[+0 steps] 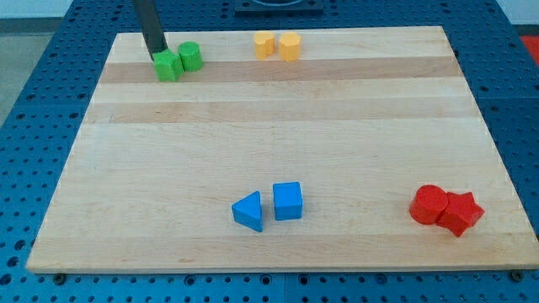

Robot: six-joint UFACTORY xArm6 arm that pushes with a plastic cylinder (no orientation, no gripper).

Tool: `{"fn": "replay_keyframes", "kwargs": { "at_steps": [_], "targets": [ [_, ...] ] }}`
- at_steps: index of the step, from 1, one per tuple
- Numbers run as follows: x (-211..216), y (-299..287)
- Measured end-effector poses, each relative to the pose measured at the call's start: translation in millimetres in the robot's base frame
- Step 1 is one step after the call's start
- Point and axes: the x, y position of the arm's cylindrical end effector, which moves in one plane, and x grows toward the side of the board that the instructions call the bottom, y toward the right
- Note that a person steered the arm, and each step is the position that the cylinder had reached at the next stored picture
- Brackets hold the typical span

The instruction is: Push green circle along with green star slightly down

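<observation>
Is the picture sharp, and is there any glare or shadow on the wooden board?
Camera view: evenly lit and sharp; the board shows no strong glare; blocks cast only faint, short shadows; my tip sits at the green star, beside the green circle.

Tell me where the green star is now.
The green star sits near the board's top-left corner, touching the green circle on its right, with my tip at its upper-left edge.

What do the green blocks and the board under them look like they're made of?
Green star and green circle: probably plastic or painted wood, since the colour is uniform, matte, with no grain; the look leaves it open. Board: wood, given its pale lengthwise planks with visible grain and a smooth finish. My tip sits at the star's upper-left edge.
</observation>
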Motion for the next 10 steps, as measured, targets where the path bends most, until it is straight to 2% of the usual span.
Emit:
{"fn": "replay_keyframes", "kwargs": {
  "at_steps": [1, 2, 3, 4, 5, 6, 7, 9, 10],
  "targets": [
    [44, 35],
    [48, 35],
    [27, 10],
    [-12, -3],
    [-41, -2],
    [-50, 22],
    [-45, 46],
    [34, 55],
    [30, 58]
  ]
}}
